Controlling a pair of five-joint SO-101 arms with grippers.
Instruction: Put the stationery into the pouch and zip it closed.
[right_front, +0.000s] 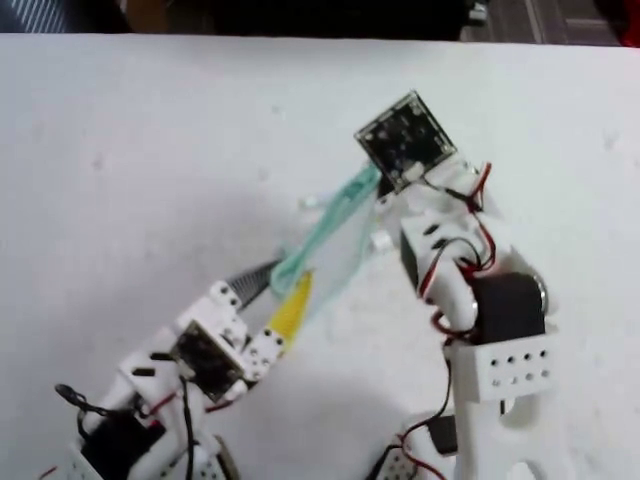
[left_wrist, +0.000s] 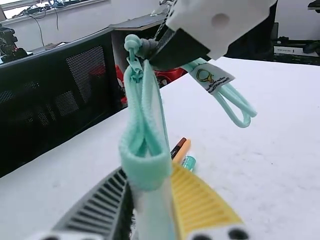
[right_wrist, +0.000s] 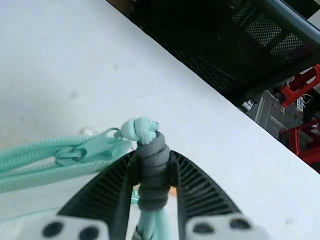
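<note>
The pouch (right_front: 335, 250) is clear with a mint zip edge, and it hangs stretched between my two arms above the white table. My left gripper (right_front: 283, 290), one grey and one yellow finger, is shut on the pouch's mint end tab (left_wrist: 145, 167). My right gripper (right_wrist: 152, 157) is shut on the grey cord pull (right_wrist: 150, 175) with a mint knot, just past the zip slider (right_wrist: 75, 152). That right gripper (left_wrist: 167, 47) is at the far end of the zip in the left wrist view. An orange pen and a teal item (left_wrist: 181, 152) lie beside the zip edge; whether they are inside I cannot tell.
A mint carry loop (left_wrist: 235, 102) with a label dangles from the pouch's far end. The white table (right_front: 150, 170) spreads out on every side of the arms. Black mesh furniture (left_wrist: 50, 100) stands beyond the table's edge.
</note>
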